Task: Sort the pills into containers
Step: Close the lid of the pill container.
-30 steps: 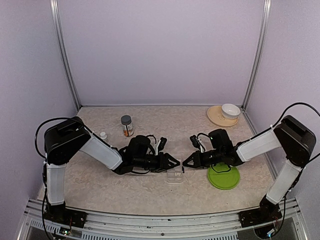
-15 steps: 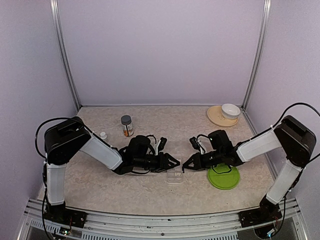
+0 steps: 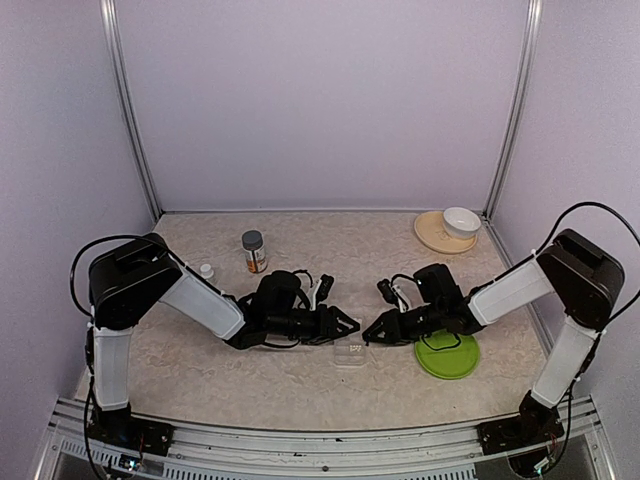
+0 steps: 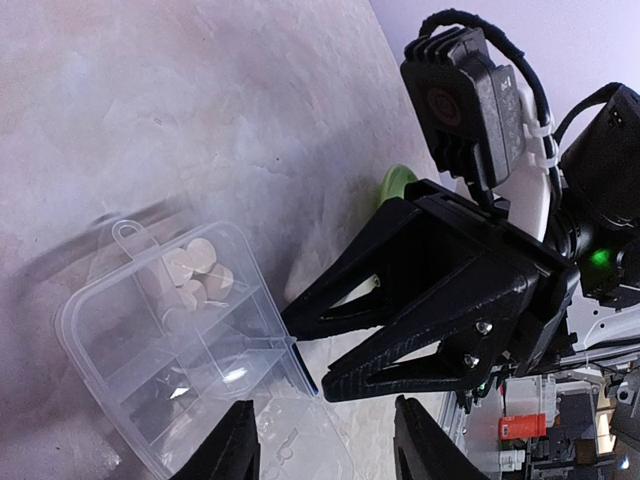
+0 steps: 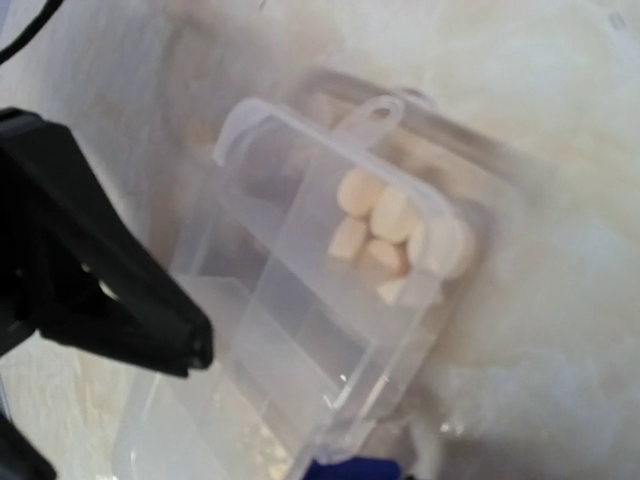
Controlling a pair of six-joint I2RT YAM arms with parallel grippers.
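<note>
The clear plastic pill box [image 3: 350,353] lies open between my two grippers. In the left wrist view the box [image 4: 150,350] holds several pale pills [image 4: 193,275] in one end compartment; they also show in the right wrist view [image 5: 395,235]. My left gripper [image 3: 343,324] is open and empty, its fingers [image 4: 232,445] over the box's flat lid. My right gripper [image 3: 371,334] is at the box's corner, its tips [image 4: 305,358] part open.
The green plate [image 3: 450,358] lies right of the box under the right arm. A pill bottle [image 3: 254,251] and a white cap [image 3: 206,270] stand at the back left. The white bowl [image 3: 461,220] sits on a tan plate [image 3: 432,235] at the back right.
My right gripper has moved a little left and down toward the box's corner. The left arm and the box have not moved.
</note>
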